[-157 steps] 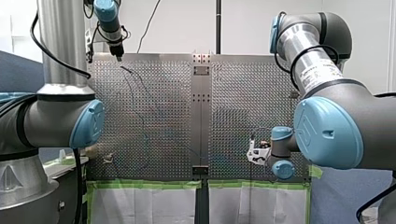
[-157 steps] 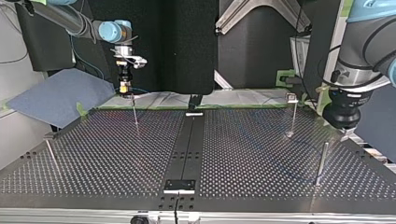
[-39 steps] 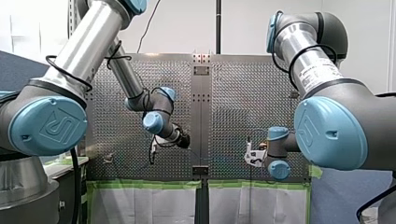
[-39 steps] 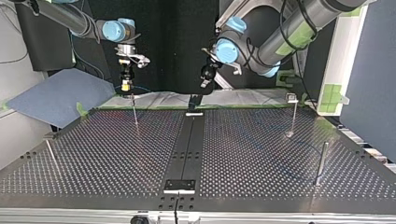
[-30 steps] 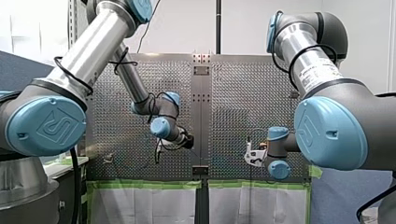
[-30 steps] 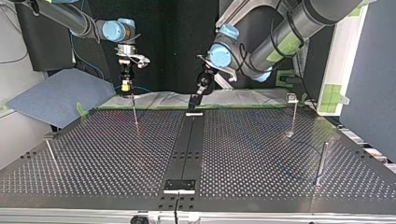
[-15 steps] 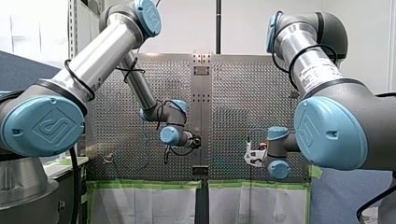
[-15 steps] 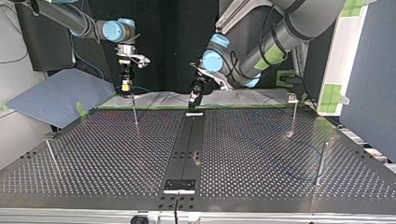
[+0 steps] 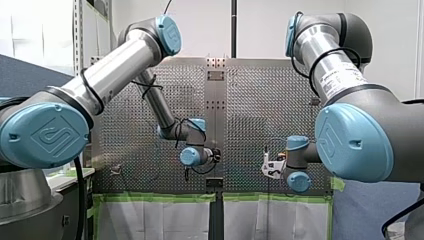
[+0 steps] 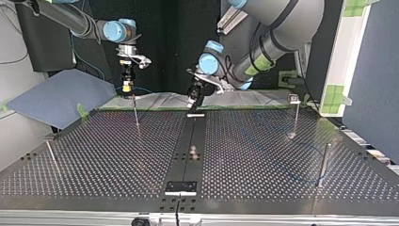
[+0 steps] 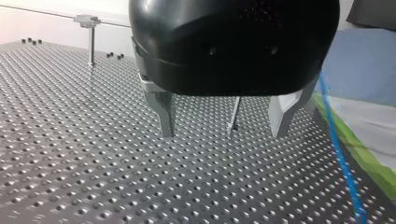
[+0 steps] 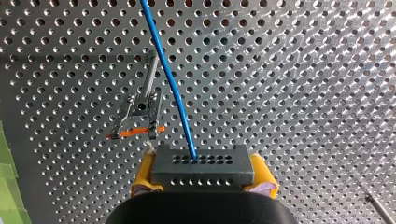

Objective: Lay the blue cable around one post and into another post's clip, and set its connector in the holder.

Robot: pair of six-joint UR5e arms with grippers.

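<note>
In the right wrist view my right gripper point(image 12: 203, 179) is shut, its yellow pads point(image 12: 264, 177) clamping a dark connector block point(image 12: 203, 164). The blue cable point(image 12: 169, 79) leaves the block and runs off across the perforated plate. Just beyond the connector stands a clip post point(image 12: 140, 109) with an orange tab. In the top view that gripper point(image 10: 125, 88) hangs over a thin post point(image 10: 135, 115) at the view's left. My left gripper point(image 11: 222, 126) is open, its metal fingers point(image 11: 162, 114) bare above the plate, with a stretch of blue cable point(image 11: 343, 158) beside it. It hovers by the centre strip point(image 10: 193, 100).
A clip-topped post point(image 10: 294, 115) and a plain post point(image 10: 323, 165) stand at the top view's right, another post point(image 10: 51, 156) at its left. Small black mounts point(image 10: 180, 187) sit on the centre strip. Green tape point(image 9: 160, 196) edges the table's near side in the front view.
My left arm has swung from the front view's far left corner down to the centre strip near the taped edge. My right gripper has held its place with the connector.
</note>
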